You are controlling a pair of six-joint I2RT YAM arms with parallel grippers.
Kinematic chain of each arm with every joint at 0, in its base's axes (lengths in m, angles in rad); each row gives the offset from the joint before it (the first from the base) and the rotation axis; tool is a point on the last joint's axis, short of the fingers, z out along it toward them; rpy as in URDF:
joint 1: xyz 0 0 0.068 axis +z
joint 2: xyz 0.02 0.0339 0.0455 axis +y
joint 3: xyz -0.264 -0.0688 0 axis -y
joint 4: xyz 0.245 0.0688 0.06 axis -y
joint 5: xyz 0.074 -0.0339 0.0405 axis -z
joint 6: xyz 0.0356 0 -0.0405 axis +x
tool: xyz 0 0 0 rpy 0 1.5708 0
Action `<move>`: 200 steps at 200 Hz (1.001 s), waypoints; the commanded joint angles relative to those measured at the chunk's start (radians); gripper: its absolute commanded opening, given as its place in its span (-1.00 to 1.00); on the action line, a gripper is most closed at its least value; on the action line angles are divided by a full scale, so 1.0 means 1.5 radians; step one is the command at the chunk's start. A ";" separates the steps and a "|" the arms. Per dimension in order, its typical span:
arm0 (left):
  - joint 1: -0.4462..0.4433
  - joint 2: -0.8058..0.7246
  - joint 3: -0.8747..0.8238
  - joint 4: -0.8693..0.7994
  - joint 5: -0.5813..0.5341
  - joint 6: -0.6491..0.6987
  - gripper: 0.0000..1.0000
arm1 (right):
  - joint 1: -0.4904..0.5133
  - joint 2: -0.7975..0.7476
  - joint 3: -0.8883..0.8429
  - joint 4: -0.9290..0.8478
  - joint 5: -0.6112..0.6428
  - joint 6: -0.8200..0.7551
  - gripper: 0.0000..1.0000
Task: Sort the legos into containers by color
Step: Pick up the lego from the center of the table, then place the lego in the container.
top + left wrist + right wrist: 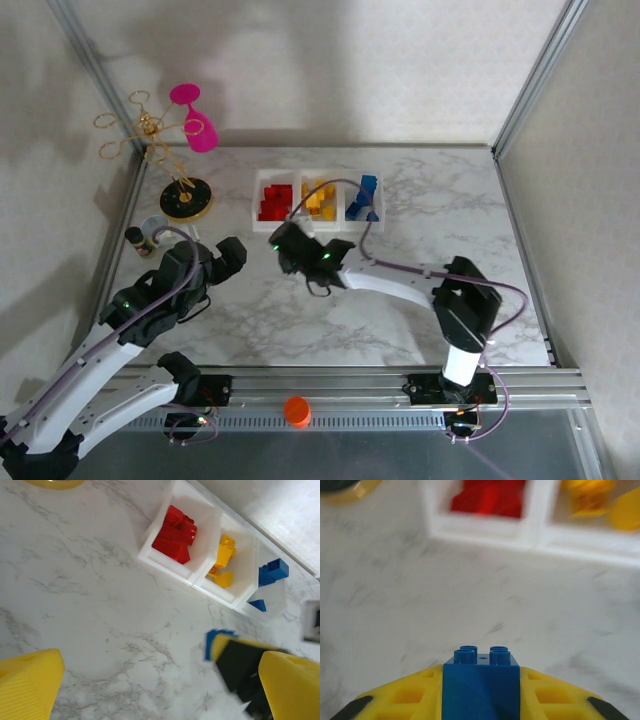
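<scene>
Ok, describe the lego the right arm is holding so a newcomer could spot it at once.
On the marble table, find the row of three white bins; the right gripper is just in front of it. Between its yellow fingers sits a small blue brick, four studs showing. Unlike the other blue bricks, it is outside the bins, clamped in the gripper.

Glossy plastic legos, translucent plastic containers, marble-look table

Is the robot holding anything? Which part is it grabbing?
Yes. The right gripper is pinching a blue lego brick by its two opposite sides, between the yellow fingers. The left gripper holds nothing.
</scene>
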 commanded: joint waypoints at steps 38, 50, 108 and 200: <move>0.006 0.086 -0.013 0.140 0.064 0.048 0.99 | -0.207 -0.057 -0.049 0.015 0.028 -0.084 -0.35; 0.006 0.106 -0.015 0.165 0.065 0.052 0.99 | -0.245 -0.040 -0.039 0.028 0.019 -0.101 -0.35; 0.006 0.186 -0.025 0.260 0.073 0.049 0.99 | -0.328 0.122 0.086 0.063 -0.012 -0.169 -0.35; 0.019 0.203 -0.030 0.305 -0.057 0.082 0.99 | -0.349 -0.034 0.043 0.100 0.023 -0.200 0.80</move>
